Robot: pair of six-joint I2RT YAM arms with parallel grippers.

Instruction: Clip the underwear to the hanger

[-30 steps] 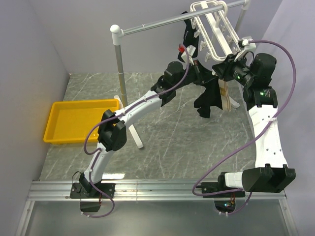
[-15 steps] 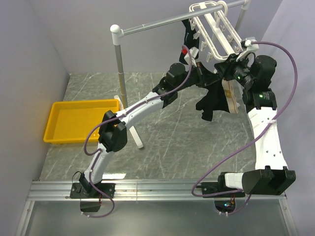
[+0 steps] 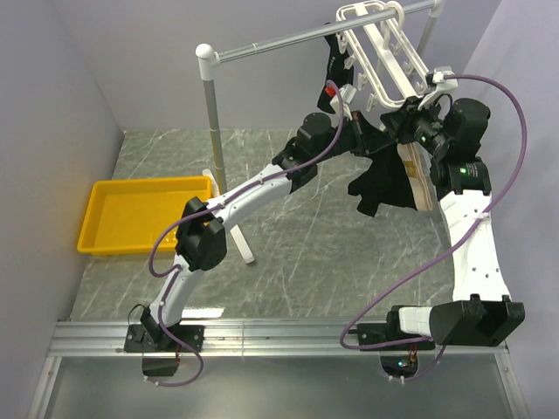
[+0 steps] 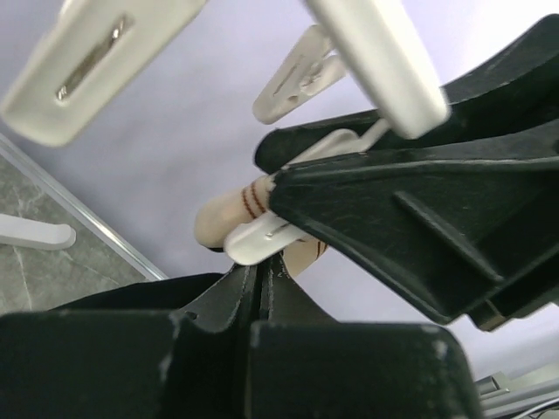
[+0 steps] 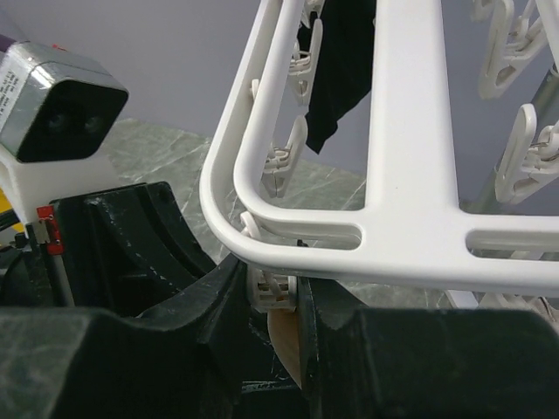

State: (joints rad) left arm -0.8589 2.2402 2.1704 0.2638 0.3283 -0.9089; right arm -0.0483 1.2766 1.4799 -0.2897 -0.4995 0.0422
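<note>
Top external shows hanger [image 3: 384, 61], marbled table [image 3: 306, 262], lilac walls [image 3: 52, 105].

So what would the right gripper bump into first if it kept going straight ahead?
Probably the white clip sitting between the right gripper's fingers, then the hanger's corner bar just beyond. Depth is hard to judge here.
</note>
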